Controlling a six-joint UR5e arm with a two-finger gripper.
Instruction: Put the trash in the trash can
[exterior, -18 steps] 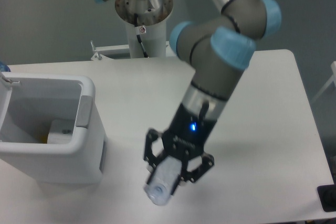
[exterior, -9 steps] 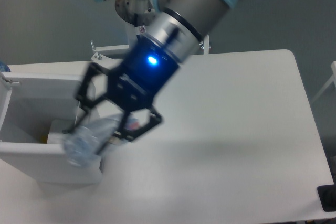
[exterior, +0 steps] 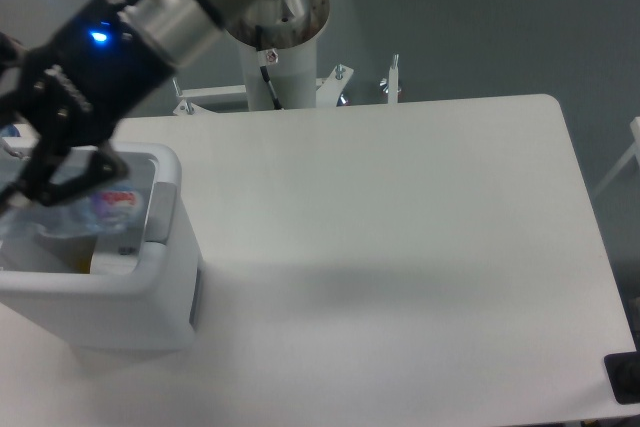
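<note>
At the far left of the table, over the open mouth of the white boxy plastic trash can (exterior: pixel 150 287), a clear plastic bottle with a red-lettered label (exterior: pixel 85 209) hangs tilted, its body pale and glassy so that the bin's inner wall shows dimly through it. The red and bluish print of the label faces the camera near the bottle's right end; its left end runs toward the picture's edge and blurs, so the cap cannot be made out. The black two-finger gripper (exterior: pixel 55 162) reaches in from the top with a blue light glowing on its wrist, and its fingers (exterior: pixel 75 175) sit on either side of the bottle, clamped on it, though motion blur softens the contact. Inside the bin a whitish shape with a bit of yellow beside it lies on the floor, below the bottle; what it is cannot be told.

The bin has rounded corners, a thick rim and a grey side handle (exterior: pixel 160 213) on its right wall, just right of the bottle's label. Its left part is cut off by the frame. The bottle is inside the rim's outline, near the right wall.

To the right of the bin the white table top (exterior: pixel 400 247) stretches wide to its rounded far-right corner. Behind the table the arm's white mounting column (exterior: pixel 278 57) stands at the back edge, with small metal brackets (exterior: pixel 365 87) beside it.
</note>
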